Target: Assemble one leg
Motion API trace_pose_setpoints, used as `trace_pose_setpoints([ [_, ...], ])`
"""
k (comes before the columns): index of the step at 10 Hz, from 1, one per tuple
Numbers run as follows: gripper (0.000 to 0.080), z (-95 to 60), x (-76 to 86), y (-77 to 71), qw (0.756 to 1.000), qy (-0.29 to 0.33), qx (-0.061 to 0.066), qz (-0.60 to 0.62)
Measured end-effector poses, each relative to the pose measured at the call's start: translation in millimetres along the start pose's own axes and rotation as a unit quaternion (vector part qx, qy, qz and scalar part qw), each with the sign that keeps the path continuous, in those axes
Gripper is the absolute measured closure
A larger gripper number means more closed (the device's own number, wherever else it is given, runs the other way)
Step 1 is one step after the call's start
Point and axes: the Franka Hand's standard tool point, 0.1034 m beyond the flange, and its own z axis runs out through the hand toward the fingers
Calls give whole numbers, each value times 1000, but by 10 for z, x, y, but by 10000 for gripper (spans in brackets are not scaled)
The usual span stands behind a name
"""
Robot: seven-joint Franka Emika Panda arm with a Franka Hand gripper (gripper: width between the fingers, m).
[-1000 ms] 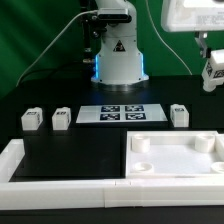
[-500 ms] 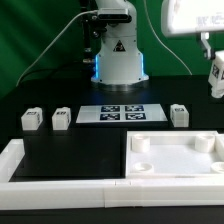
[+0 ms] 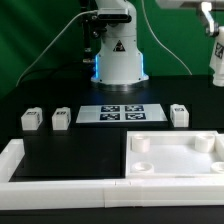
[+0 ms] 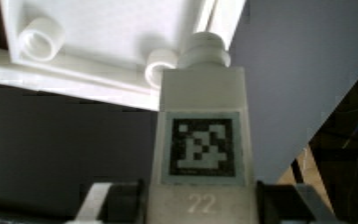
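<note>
My gripper [image 3: 213, 45] is high at the exterior view's right edge, shut on one white leg [image 3: 216, 64] that hangs upright in the air. In the wrist view the same leg [image 4: 202, 120] fills the middle between my dark fingers [image 4: 115, 200], with its marker tag facing the camera and its round peg end pointing away. Three more legs stand on the black table: two at the exterior view's left [image 3: 32, 119] [image 3: 62, 117] and one at the right [image 3: 180, 114]. The large white panel [image 3: 175, 158] with round sockets lies far below, and it also shows in the wrist view [image 4: 131, 35].
The marker board [image 3: 120, 113] lies flat in front of the robot base [image 3: 120, 60]. A white L-shaped barrier [image 3: 60, 188] runs along the table's front and the exterior view's left edge, next to the panel.
My gripper has risen and moved slightly to the exterior view's right with the leg in it. The leg has turned from tilted to nearly upright. The other legs and the panel have not moved.
</note>
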Motion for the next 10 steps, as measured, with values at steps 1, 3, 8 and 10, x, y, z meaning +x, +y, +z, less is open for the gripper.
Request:
trace_pose_setpoints([
  [1, 501, 11, -23, 0, 1000, -2, 1, -1],
  [3, 501, 11, -21, -2, 1000, -3, 2, -1],
  [8, 501, 570, 359, 66, 995, 90, 36, 9],
  [10, 501, 703, 395, 80, 993, 105, 35, 28],
])
